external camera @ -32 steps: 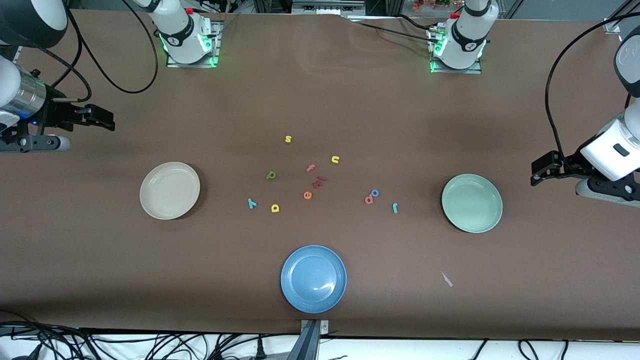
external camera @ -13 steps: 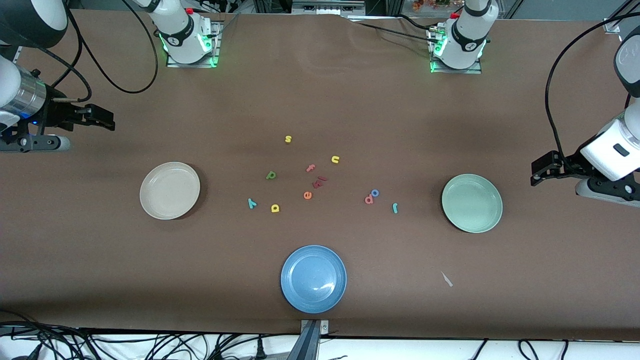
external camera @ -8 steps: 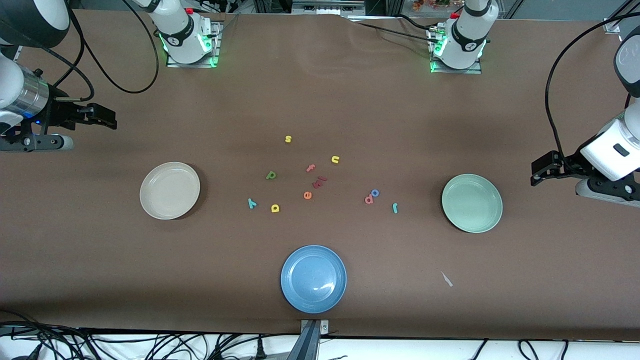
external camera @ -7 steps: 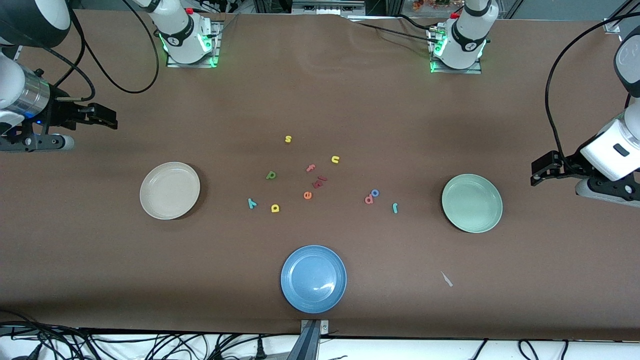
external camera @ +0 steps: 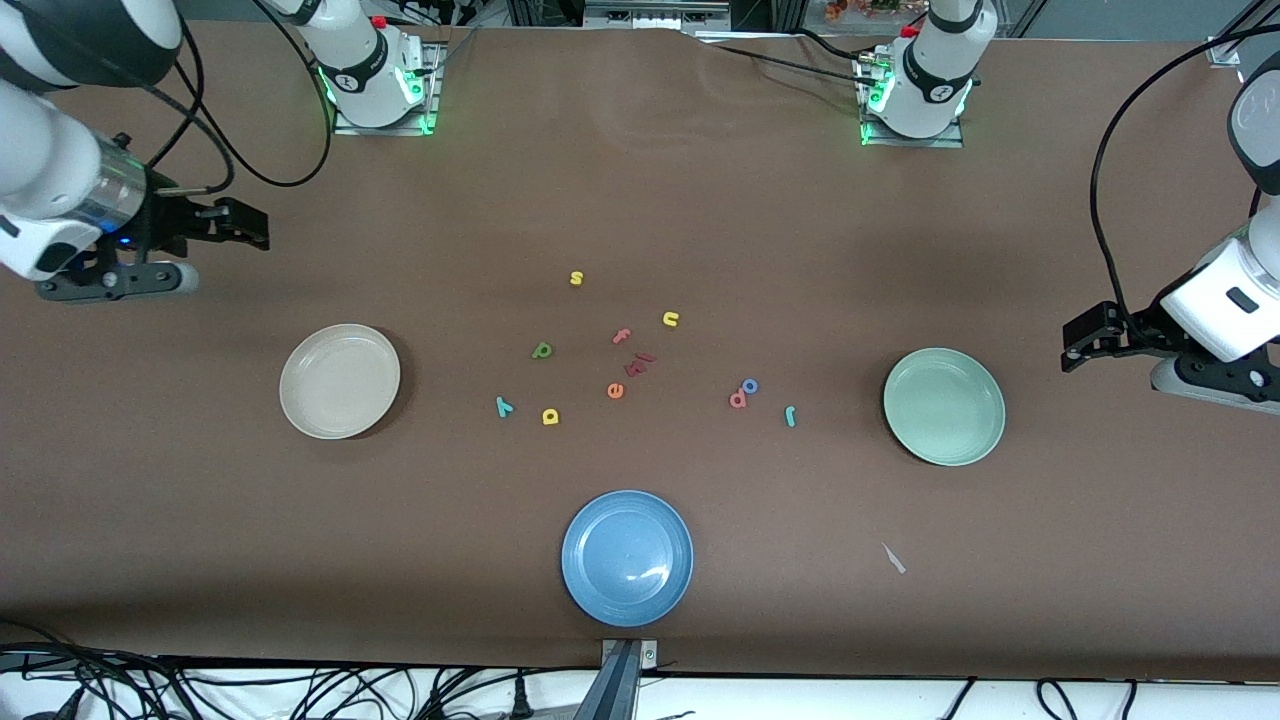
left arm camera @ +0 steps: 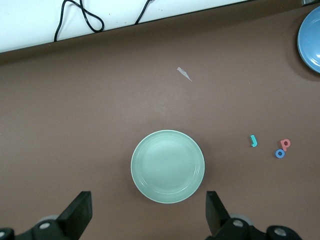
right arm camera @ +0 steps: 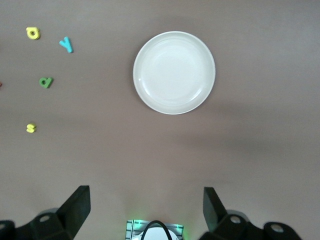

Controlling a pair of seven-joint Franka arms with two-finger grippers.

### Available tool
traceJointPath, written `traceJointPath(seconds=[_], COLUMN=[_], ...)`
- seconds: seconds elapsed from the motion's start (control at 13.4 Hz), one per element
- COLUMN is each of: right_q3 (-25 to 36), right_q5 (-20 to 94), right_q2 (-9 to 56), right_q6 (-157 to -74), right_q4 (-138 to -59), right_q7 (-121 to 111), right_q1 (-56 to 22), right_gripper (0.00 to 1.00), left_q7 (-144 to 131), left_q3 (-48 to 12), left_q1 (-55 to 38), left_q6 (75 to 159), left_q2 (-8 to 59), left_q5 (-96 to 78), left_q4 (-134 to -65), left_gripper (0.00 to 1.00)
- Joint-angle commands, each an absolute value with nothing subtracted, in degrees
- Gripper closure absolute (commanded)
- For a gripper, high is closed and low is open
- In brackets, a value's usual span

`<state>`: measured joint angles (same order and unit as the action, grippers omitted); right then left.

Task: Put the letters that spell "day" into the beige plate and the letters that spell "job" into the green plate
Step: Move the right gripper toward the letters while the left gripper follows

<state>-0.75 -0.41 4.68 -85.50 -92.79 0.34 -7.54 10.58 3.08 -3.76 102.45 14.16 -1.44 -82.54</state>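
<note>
At the middle of the worktop (external camera: 640,200), as my front camera has it, the letters lie loose and neither plate holds anything. The green "d" (external camera: 542,350) lies at twelve o'clock from the yellow "a" (external camera: 550,416), and the teal "y" (external camera: 504,405) is at nine o'clock from that "a", near it. All three are well apart from the beige plate (external camera: 339,381), which sits toward the right arm's end.

The salmon "b" (external camera: 738,399) and the blue "o" (external camera: 750,385) are touching, the "o" at one o'clock from the "b". The teal "j" (external camera: 790,416) lies between three and four o'clock from them, near but apart. The green plate (external camera: 944,406) is toward the left arm's end, well apart from that group.

Between the two groups I see the orange "e" (external camera: 615,390), the salmon "f" (external camera: 622,336), the yellow "n" (external camera: 671,319) and the yellow "s" (external camera: 576,278), the "s" farthest from the front camera. The blue plate (external camera: 627,557) sits at six o'clock from the lot, nearest the camera.

The right gripper (external camera: 255,228) hangs over bare worktop at eleven o'clock from the beige plate, jaws wide, nothing between them. The left gripper (external camera: 1072,345) hangs at two o'clock from the green plate, jaws wide too, holding nothing.
</note>
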Motion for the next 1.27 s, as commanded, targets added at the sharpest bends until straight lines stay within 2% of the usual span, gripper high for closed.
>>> traceJointPath(seconds=[0.0,0.52,0.9,1.19], right_q3=[-2.7,-3.8,-3.8,-3.8], right_q5=[0.4,0.6,0.7,3.7], right_q2=[5.3,8.1,12.2,20.6], right_q6=[-83.9,-86.0,-92.2,-102.6], right_q4=[-91.8,-92.7,-93.2,-93.2], right_q7=[0.9,10.1,25.9,36.2], right_q1=[-8.7,-16.1,-22.8,-24.9], right_gripper=[0.0,0.0,0.0,0.0], left_q7=[10.1,7.5,6.8,-3.1], left_q3=[3.1,2.5,2.4,2.2], left_q1=[-4.0,-4.6,-6.0,-10.1], left_q6=[102.3,102.2,100.5,100.4], left_q2=[14.7,14.7,16.5,19.5], left_q5=[-0.2,-0.3,-0.4,-3.1], left_q4=[-81.3,-81.6,-81.9,-82.3], left_gripper=[0.0,0.0,0.0,0.0])
